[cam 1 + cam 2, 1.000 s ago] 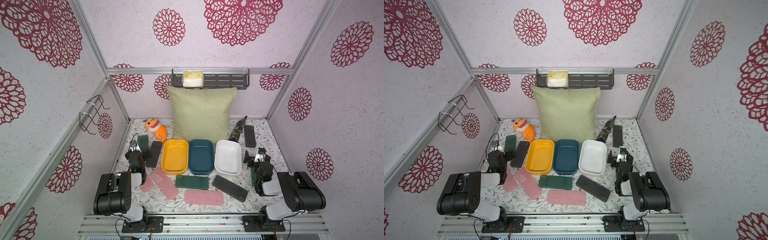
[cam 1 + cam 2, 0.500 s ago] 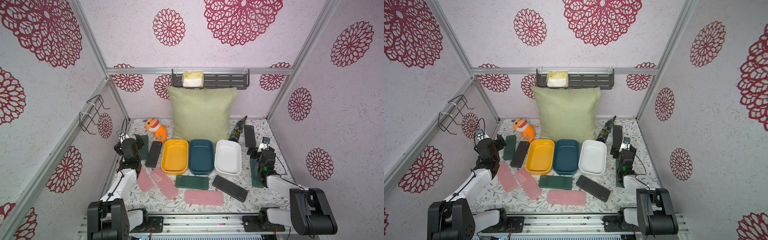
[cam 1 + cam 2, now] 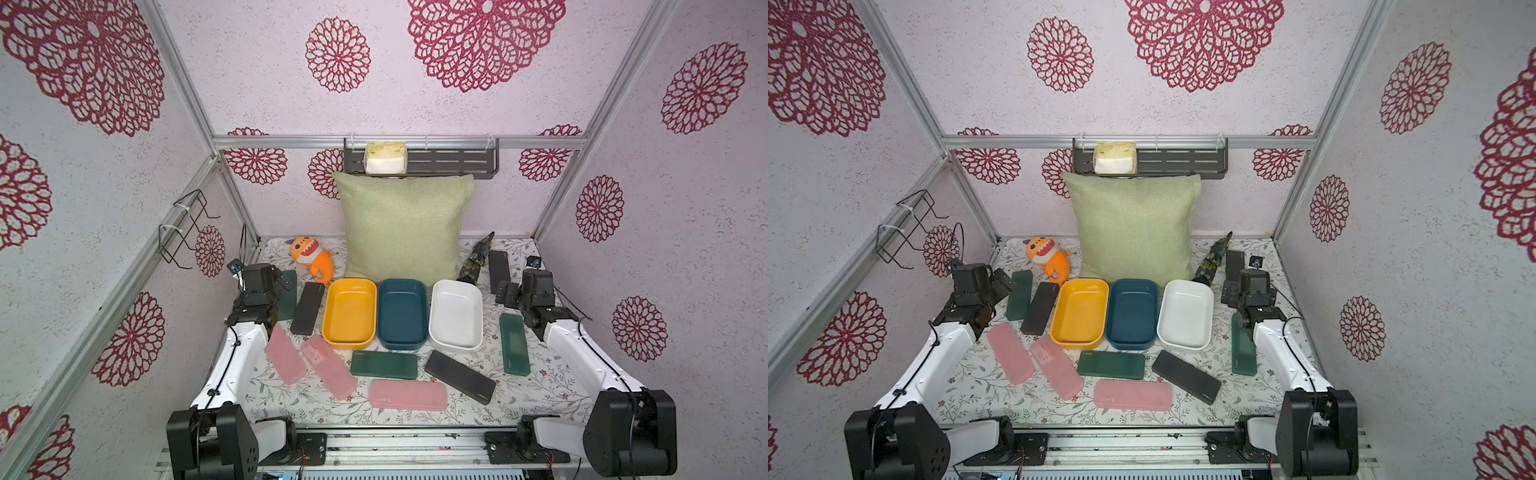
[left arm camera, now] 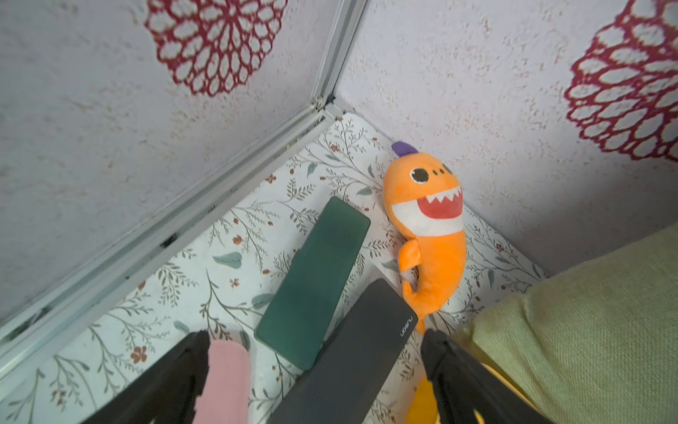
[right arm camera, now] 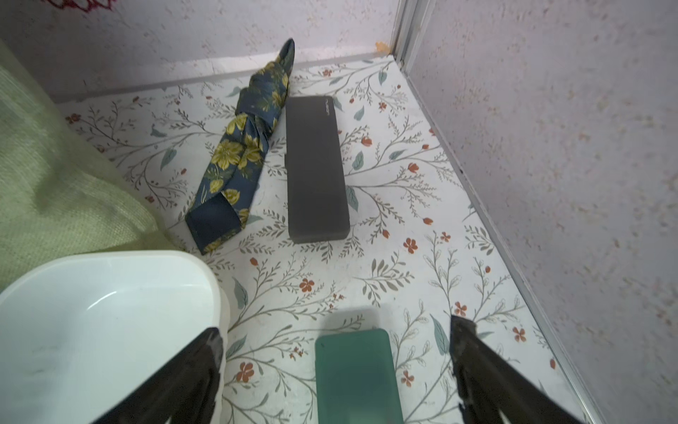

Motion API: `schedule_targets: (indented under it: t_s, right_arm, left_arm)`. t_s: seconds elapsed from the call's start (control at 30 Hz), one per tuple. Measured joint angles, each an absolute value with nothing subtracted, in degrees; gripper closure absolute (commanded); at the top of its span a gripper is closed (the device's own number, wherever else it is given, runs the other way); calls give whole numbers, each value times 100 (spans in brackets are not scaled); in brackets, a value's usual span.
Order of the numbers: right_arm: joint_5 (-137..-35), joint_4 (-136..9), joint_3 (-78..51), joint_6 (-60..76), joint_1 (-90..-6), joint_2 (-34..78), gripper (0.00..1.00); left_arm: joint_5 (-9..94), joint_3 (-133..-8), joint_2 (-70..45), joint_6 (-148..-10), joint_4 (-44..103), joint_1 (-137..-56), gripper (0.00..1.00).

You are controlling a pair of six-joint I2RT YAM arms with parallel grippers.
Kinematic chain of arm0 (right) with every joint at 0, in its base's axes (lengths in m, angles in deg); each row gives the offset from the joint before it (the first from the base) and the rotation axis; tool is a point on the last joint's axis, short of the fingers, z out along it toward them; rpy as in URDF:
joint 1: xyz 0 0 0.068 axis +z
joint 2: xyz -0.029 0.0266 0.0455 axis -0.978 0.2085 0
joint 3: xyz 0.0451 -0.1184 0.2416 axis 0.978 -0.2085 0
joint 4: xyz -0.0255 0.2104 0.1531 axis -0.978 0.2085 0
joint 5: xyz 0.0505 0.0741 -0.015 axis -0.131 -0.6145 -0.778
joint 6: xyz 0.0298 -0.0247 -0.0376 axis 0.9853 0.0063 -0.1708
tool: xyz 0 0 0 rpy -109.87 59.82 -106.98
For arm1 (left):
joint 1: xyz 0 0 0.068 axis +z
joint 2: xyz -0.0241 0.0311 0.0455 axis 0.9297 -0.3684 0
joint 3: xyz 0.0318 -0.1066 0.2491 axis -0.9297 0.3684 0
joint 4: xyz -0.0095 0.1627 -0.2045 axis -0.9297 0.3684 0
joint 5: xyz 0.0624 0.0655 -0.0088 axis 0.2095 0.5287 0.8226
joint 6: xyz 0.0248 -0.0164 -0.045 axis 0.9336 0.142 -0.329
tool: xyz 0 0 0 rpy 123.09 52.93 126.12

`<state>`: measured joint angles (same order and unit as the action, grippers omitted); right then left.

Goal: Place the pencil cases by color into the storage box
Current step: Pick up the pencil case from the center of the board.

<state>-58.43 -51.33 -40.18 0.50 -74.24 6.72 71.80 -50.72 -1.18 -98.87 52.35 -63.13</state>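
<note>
Both pairs of jaws stood wide open, holding nothing. The left gripper [image 4: 315,341] had swung out over a green case [image 4: 315,282] and a black case [image 4: 352,363]; the right gripper [image 5: 337,330] over a second green case [image 5: 354,378]. The tubs [image 3: 350,343] lay empty: sorting not begun.
</note>
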Motion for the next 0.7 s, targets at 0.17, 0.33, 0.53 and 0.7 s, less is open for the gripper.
schedule_targets:
  t_s: [0.17, 0.33, 0.53, 0.7]
  right_arm:
    - [-6035, -4370, -3911, 150, -7463, 908, 1]
    - [-6247, -3830, -3870, 133, -7634, 1066, 1]
    - [-6448, -3750, -3297, -40, -7890, 1628, 1]
    - [-6621, -3846, -2324, -324, -7973, 2705, 1]
  left_arm:
    - [7348, -5658, -389, -10431, 6328, -6481, 3]
    - [7464, -6521, -885, -10682, 7386, -6507, 3]
    - [7193, -6420, -1054, -10549, 7508, -6691, 3]
    - [6906, -6097, -962, -10479, 7353, -6743, 3]
